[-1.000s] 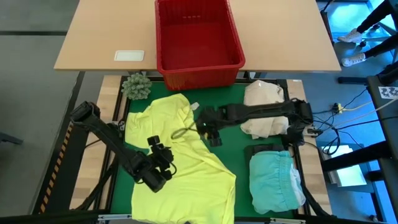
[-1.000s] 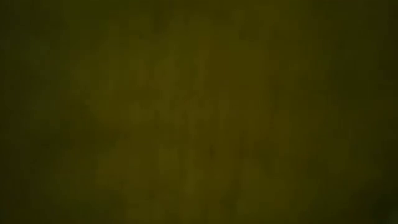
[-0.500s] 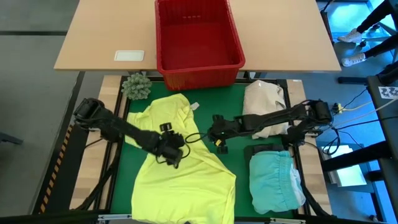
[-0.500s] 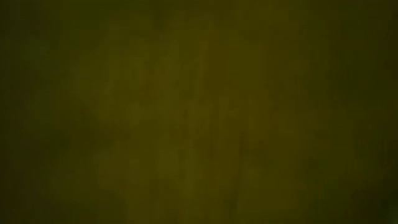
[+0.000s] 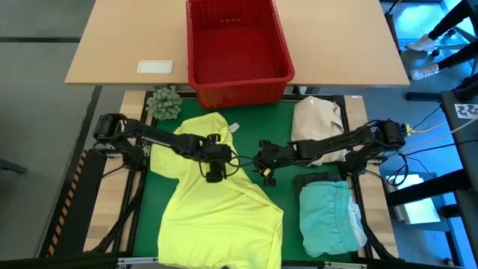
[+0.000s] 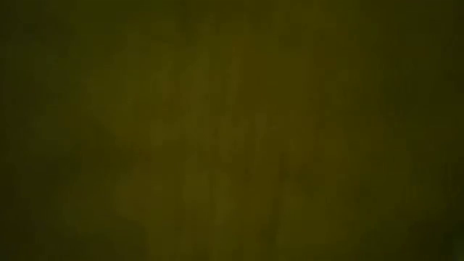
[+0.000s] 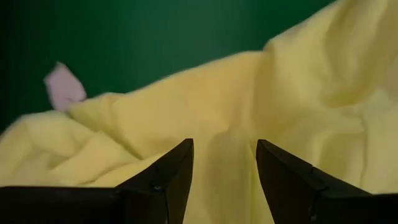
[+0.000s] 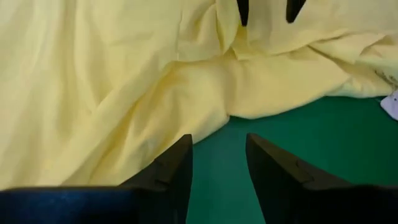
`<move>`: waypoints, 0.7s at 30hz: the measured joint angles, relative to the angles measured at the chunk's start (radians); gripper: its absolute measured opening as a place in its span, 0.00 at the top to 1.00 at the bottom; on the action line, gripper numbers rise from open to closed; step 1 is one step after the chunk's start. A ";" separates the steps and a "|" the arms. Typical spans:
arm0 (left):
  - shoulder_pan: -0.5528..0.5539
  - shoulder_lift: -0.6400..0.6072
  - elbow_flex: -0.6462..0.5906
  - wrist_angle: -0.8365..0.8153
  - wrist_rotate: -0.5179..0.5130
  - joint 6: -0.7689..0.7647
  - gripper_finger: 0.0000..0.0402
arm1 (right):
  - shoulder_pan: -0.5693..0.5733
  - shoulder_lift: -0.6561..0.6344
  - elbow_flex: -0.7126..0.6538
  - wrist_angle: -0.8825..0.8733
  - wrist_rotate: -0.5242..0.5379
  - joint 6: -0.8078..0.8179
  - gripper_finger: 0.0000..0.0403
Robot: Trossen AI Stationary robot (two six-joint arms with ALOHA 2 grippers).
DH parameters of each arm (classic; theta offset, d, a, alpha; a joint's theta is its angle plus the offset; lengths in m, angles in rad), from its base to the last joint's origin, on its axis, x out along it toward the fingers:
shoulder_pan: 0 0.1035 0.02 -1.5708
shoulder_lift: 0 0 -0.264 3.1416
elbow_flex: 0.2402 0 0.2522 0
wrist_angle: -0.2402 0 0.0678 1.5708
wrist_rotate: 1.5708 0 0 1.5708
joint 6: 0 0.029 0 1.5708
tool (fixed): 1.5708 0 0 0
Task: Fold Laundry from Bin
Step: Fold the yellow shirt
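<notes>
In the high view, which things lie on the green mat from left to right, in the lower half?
Yellow shirt → left gripper → right gripper → turquoise garment.

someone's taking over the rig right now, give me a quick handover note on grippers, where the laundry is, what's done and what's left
Left gripper: open, nothing held, over the upper middle of the bright yellow cloth shirt.
Right gripper: open, empty, over the green mat at that shirt's right edge, facing the left gripper.
The shirt lies spread but rumpled and unfolded on the mat.
Red slotted plastic bin: on the tan table beyond the mat, looks empty.
Light turquoise-blue garment: looks folded on a stack at the mat's right side, a dark layer under it.
Done: bin emptied, turquoise piece stacked.
Left: smooth, fold and stack the yellow shirt.
The low view is dark.
</notes>
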 joint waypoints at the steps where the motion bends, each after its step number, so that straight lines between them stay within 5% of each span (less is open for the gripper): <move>1: 0.008 0.003 0.000 -0.003 0.022 0.002 0.58 | 0.000 0.000 -0.002 0.000 0.000 0.002 0.63; 7: 0.024 0.033 -0.004 0.000 0.093 0.021 0.58 | 0.000 0.000 -0.003 0.023 0.000 0.007 0.63; 11: 0.024 0.042 -0.004 -0.007 0.039 0.031 0.59 | 0.000 0.000 -0.003 0.034 0.001 0.006 0.63; 18: 0.029 0.035 -0.005 -0.031 -0.014 0.070 0.95 | 0.000 0.000 -0.003 0.033 -0.027 0.044 0.63; 21: 0.026 -0.015 -0.005 -0.075 -0.050 0.071 0.98 | 0.019 -0.006 -0.003 0.028 -0.059 0.069 0.63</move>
